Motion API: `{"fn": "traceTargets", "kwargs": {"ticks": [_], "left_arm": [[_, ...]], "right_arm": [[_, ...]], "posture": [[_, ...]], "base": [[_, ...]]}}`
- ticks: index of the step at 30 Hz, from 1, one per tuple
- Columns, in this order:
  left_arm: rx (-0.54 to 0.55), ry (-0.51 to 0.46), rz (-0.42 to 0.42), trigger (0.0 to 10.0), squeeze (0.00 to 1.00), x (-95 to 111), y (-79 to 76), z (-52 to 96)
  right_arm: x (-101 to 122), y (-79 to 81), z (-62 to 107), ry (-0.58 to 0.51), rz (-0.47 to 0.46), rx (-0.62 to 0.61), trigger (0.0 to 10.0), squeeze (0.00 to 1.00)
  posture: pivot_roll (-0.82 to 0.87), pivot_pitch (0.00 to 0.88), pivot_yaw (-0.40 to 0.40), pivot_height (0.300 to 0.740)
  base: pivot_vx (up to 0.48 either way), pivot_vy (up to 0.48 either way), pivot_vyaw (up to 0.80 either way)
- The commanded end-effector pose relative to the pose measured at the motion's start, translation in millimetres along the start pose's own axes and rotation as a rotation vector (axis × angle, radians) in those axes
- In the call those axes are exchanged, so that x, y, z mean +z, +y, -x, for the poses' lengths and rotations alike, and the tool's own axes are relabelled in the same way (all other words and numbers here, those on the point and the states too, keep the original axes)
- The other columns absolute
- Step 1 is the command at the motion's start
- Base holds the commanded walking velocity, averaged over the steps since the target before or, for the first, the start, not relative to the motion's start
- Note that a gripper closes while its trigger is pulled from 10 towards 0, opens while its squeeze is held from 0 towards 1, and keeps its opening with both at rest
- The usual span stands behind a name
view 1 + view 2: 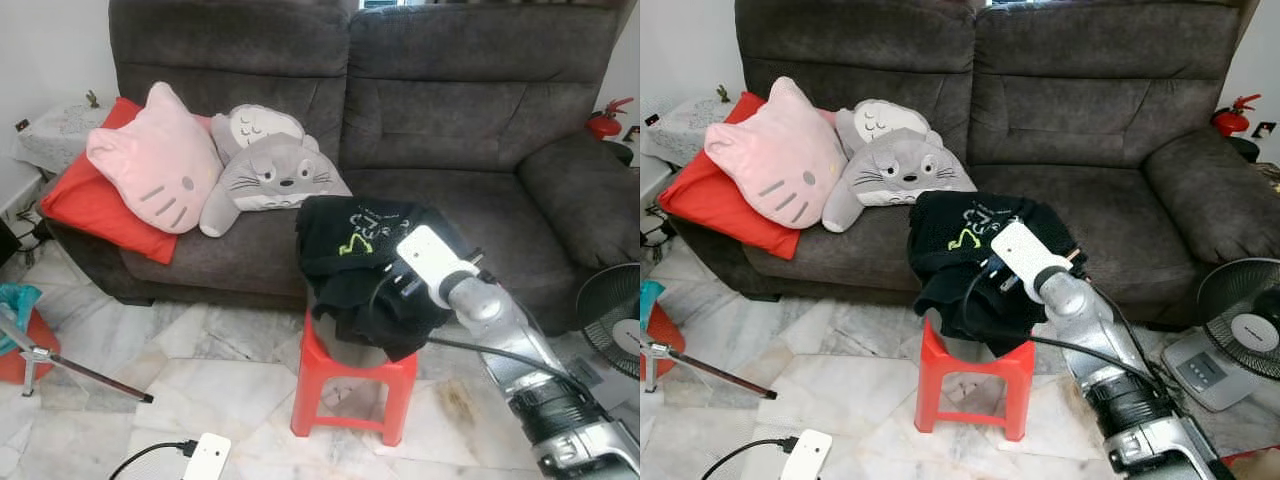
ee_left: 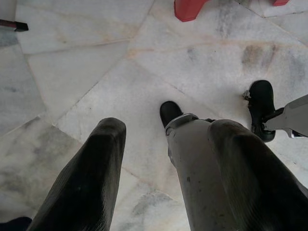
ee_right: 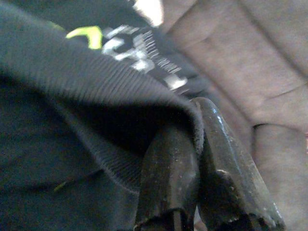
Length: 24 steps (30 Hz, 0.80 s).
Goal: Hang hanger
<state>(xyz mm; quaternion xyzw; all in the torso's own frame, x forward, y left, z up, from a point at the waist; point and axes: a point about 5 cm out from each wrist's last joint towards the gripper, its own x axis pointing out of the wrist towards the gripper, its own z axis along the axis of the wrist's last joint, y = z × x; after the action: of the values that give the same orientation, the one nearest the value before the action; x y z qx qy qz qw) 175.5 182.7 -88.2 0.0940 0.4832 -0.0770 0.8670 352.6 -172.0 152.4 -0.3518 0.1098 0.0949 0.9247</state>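
Right claw pinched shut on ribbed edge of black shirt heaped on red stool. No hanger visible. Lift fabric slowly; keep pinch firm. Left claw open, idle over floor.

Right arm: silver, reaching forward and up from the lower right, white wrist camera on top.
Right pincer: two long black fingers pressed together, pinching a fold of black ribbed fabric.
Left pincer: hanging idle, pointing down, black fingers spread apart, holding nothing.
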Motion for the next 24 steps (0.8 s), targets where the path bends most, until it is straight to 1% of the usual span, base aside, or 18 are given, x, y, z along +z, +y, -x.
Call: {"fn": "traceTargets", "kwargs": {"ticks": [1, 4, 6, 7, 10, 12, 14, 15, 17, 19, 21, 22, 24], "left_arm": [[0.006, 0.001, -0.011, 10.0, 0.0, 1, 0.7, -0.1], [0.006, 0.001, -0.011, 10.0, 0.0, 1, 0.5, -0.2], [0.006, 0.001, -0.011, 10.0, 0.0, 1, 0.4, -0.2], [0.006, 0.001, -0.011, 10.0, 0.0, 1, 0.4, -0.2], [0.006, 0.001, -0.011, 10.0, 0.0, 1, 0.4, -0.2], [0.006, 0.001, -0.012, 10.0, 0.0, 1, 0.5, -0.2], [0.006, 0.001, -0.013, 10.0, 0.0, 1, 0.5, -0.2], [0.007, 0.001, -0.013, 10.0, 0.0, 1, 0.5, -0.3], [0.007, 0.001, -0.014, 10.0, 0.0, 1, 0.5, -0.3], [0.007, 0.0, -0.014, 10.0, 0.0, 2, 0.7, -0.3], [0.007, 0.0, -0.014, 10.0, 0.0, 2, 0.8, -0.3], [0.007, 0.001, -0.015, 10.0, 0.0, 2, 0.8, -0.3], [0.007, 0.001, -0.015, 10.0, 0.0, 2, 0.8, -0.3]], "right_arm": [[7, -15.0, -0.7, -0.025, -0.009, -0.054, 0.0, 0.0], [24, -30.2, -1.9, -0.085, -0.035, -0.095, 0.0, 0.0], [27, -33.1, -2.0, -0.102, -0.036, -0.106, 0.0, 0.0], [31, -36.6, -2.3, -0.121, -0.057, -0.113, 0.0, 0.0], [36, -40.6, -2.2, -0.142, -0.073, -0.112, 0.0, 0.0], [41, -46.7, -1.9, -0.162, -0.082, -0.121, 0.0, 0.0], [45, -53.5, -1.5, -0.179, -0.072, -0.136, 0.0, 0.0], [49, -65.1, -0.6, -0.197, -0.05, -0.168, 0.0, 0.0], [51, -72.4, 0.1, -0.208, -0.041, -0.19, 0.0, 0.0], [55, -84.1, 1.2, -0.225, -0.031, -0.224, 0.0, 0.0], [56, -86.4, 1.4, -0.226, -0.029, -0.231, 0.0, 0.0], [59, -93.4, 2.1, -0.24, -0.02, -0.244, 0.0, 0.0], [63, -97.0, 3.0, -0.256, -0.028, -0.251, 0.0, 0.0]], "posture": [[0.03, 0.0, -0.004, 0.74], [0.03, 0.0, -0.004, 0.74], [0.03, 0.0, -0.004, 0.74], [0.03, 0.0, -0.004, 0.74], [0.03, 0.0, -0.003, 0.74], [0.03, 0.0, -0.001, 0.74], [0.03, 0.0, -0.001, 0.74], [0.02, 0.0, 0.0, 0.74], [0.02, 0.0, 0.0, 0.74], [0.02, 0.0, 0.003, 0.74], [0.02, 0.0, 0.003, 0.74], [0.02, 0.0, 0.004, 0.74], [0.02, 0.0, 0.004, 0.74]], "base": [[0.0, 0.0, 0.0], [0.0, 0.0, 0.0], [0.0, 0.0, 0.0], [0.0, 0.0, 0.0], [0.0, 0.0, 0.0], [0.0, 0.0, 0.0], [0.0, 0.0, 0.0], [0.0, 0.0, 0.0], [0.0, 0.0, 0.0], [0.0, 0.0, 0.0], [0.0, 0.0, 0.0], [0.0, 0.0, 0.0], [0.0, 0.0, 0.0]]}}
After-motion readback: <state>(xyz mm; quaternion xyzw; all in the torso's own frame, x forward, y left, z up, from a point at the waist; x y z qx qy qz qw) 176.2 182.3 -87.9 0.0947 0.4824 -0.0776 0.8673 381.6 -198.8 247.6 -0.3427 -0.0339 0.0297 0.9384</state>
